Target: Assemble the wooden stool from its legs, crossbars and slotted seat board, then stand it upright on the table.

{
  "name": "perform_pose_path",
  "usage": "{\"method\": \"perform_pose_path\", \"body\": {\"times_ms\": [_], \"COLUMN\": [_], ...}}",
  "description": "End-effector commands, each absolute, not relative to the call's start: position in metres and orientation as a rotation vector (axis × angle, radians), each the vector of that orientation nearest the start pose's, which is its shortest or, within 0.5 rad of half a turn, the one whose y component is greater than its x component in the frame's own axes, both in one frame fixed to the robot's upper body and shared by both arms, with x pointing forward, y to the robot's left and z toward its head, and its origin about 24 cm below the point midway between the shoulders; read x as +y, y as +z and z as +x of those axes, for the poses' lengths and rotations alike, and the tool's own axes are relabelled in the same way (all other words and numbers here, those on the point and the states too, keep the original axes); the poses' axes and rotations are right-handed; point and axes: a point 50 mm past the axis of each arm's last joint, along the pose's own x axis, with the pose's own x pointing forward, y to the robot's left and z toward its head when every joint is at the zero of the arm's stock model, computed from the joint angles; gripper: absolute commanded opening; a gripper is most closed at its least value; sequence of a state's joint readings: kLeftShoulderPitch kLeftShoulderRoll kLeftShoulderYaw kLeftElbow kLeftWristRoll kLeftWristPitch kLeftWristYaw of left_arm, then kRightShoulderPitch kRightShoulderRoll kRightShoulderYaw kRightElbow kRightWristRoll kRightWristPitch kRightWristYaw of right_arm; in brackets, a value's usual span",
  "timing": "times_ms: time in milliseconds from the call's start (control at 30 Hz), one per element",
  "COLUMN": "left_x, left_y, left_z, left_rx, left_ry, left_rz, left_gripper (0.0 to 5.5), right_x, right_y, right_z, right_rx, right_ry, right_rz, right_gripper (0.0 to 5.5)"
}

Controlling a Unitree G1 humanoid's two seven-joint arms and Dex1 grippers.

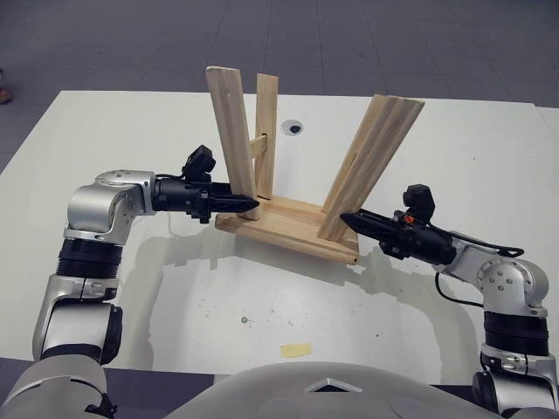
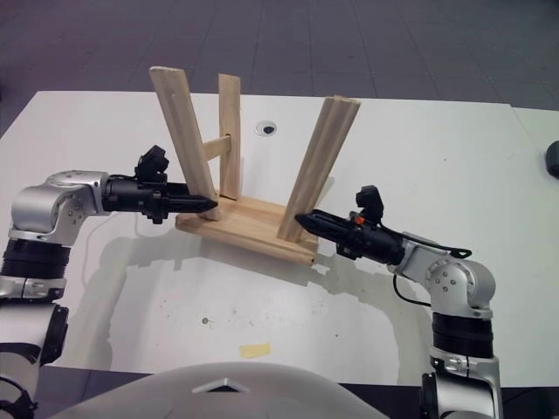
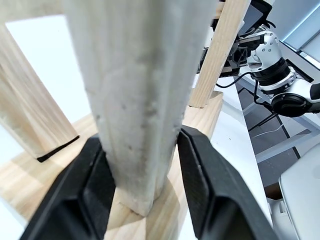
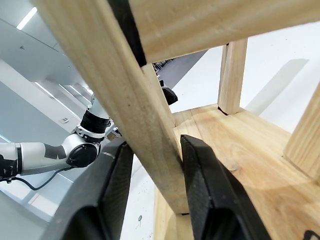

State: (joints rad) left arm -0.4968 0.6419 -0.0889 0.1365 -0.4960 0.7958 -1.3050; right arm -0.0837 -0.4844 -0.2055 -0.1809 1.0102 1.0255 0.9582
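Note:
The wooden stool is held upside down above the white table (image 1: 122, 131), its seat board (image 1: 293, 229) flat and its legs pointing up and splayed. A short crossbar (image 1: 258, 142) joins the two legs on the left. My left gripper (image 1: 249, 202) is shut on the near left leg (image 1: 231, 131) just above the board; the left wrist view shows both black fingers (image 3: 85, 190) pressed against that leg (image 3: 135, 100). My right gripper (image 1: 351, 218) is shut on the near right leg (image 1: 371, 166) just above the board, with its fingers (image 4: 205, 185) flanking the leg (image 4: 115, 85).
A round cable hole (image 1: 294, 128) sits in the table behind the stool. A scrap of yellow tape (image 1: 295, 350) lies near the front edge. A dark object (image 2: 552, 159) shows at the far right edge. Bare tabletop lies on both sides of the stool.

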Motion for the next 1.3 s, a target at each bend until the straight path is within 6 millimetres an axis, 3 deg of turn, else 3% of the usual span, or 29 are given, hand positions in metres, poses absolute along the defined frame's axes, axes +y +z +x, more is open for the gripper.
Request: {"method": "perform_pose_path", "body": {"times_ms": [33, 333, 500, 667, 800, 933, 1000, 1100, 1233, 1300], "left_x": [0.189, 0.174, 0.173, 0.182, 0.19, 0.195, 0.201, 0.205, 0.203, 0.198], "left_y": [0.103, 0.133, 0.131, 0.124, 0.126, 0.17, 0.185, 0.165, 0.14, 0.132], "left_z": [0.281, 0.304, 0.309, 0.316, 0.324, 0.322, 0.318, 0.313, 0.303, 0.305], "left_rx": [0.613, 0.549, 0.594, 0.626, 0.541, 0.275, 0.199, 0.28, 0.396, 0.426], "left_ry": [-1.276, -1.219, -1.132, -1.008, -0.912, -1.016, -1.032, -1.034, -1.143, -1.174], "left_rz": [-0.128, -0.528, -0.563, -0.591, -0.61, -0.583, -0.478, -0.166, -0.024, 0.012], "left_gripper": [1.72, 1.6, 1.5, 2.46, 3.12, 3.71, 4.11, 4.57, 5.34, 5.39], "right_x": [-0.183, -0.184, -0.195, -0.215, -0.225, -0.234, -0.237, -0.241, -0.24, -0.24], "right_y": [0.106, 0.106, 0.106, 0.102, 0.105, 0.128, 0.134, 0.121, 0.098, 0.092], "right_z": [0.223, 0.233, 0.24, 0.244, 0.244, 0.247, 0.248, 0.25, 0.253, 0.263], "right_rx": [0.37, 0.354, 0.313, 0.283, 0.235, 0.116, 0.107, 0.182, 0.276, 0.28], "right_ry": [1.181, 1.107, 1.03, 0.935, 0.906, 0.916, 0.925, 0.928, 1.019, 1.022], "right_rz": [0.762, 0.773, 0.771, 0.772, 0.748, 0.679, 0.577, 0.366, 0.119, 0.056], "right_gripper": [1.42, 2.83, 3.61, 4.43, 5.04, 5.4, 5.4, 5.4, 5.4, 5.4]}}
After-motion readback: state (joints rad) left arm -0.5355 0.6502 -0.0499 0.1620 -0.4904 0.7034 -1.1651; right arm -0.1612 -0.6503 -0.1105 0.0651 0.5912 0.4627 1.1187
